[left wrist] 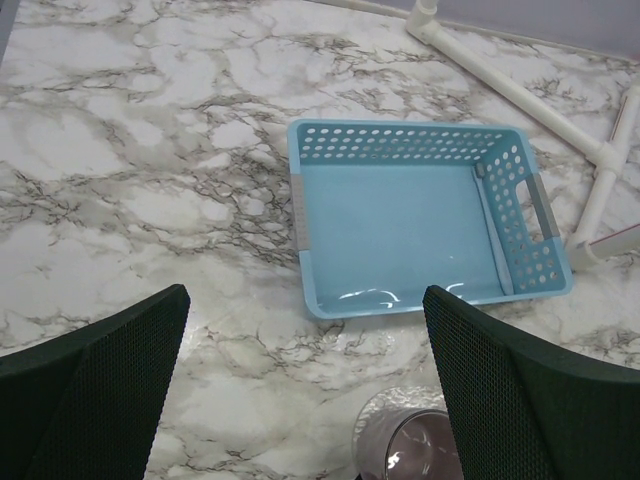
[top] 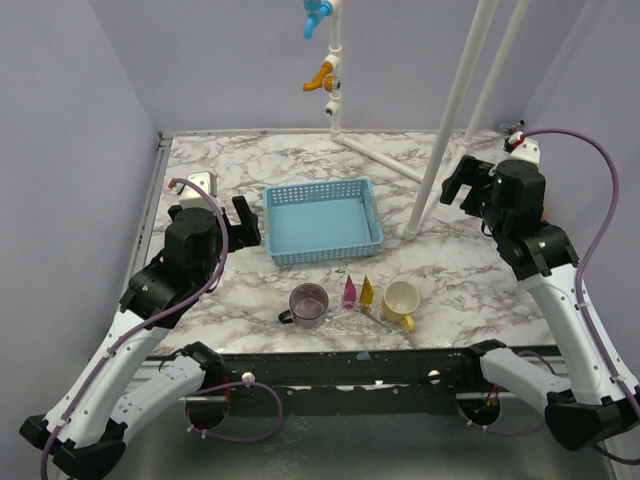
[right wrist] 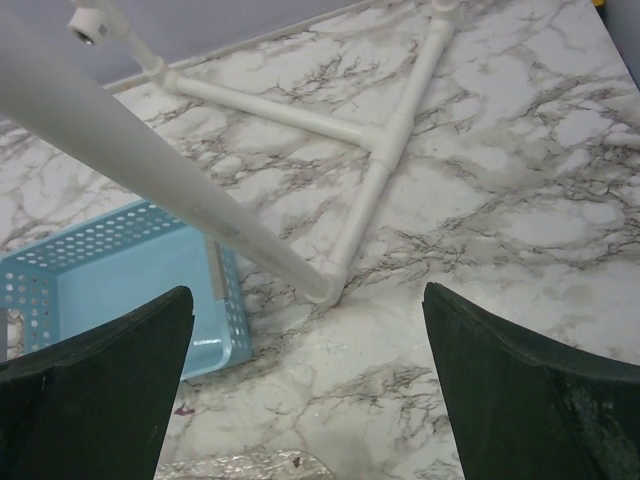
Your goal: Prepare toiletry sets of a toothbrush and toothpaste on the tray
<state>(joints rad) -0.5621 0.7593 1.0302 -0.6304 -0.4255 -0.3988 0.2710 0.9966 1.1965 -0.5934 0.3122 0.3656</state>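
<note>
My left hand (top: 245, 222) and right hand (top: 462, 186) hang released and empty. 2 toothpaste tubes (top: 349, 291) stand between the mugs (top: 309, 304), seemingly grouped for sets.

walls (top: 60, 150): lilac | table (top: 250, 160): white marble | pipe frame (right wrist: 392, 135): white

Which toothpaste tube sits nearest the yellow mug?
The yellow toothpaste tube: it sits right beside the yellow mug. The magenta toothpaste tube is on its far side, closer to the purplish mug.
</note>
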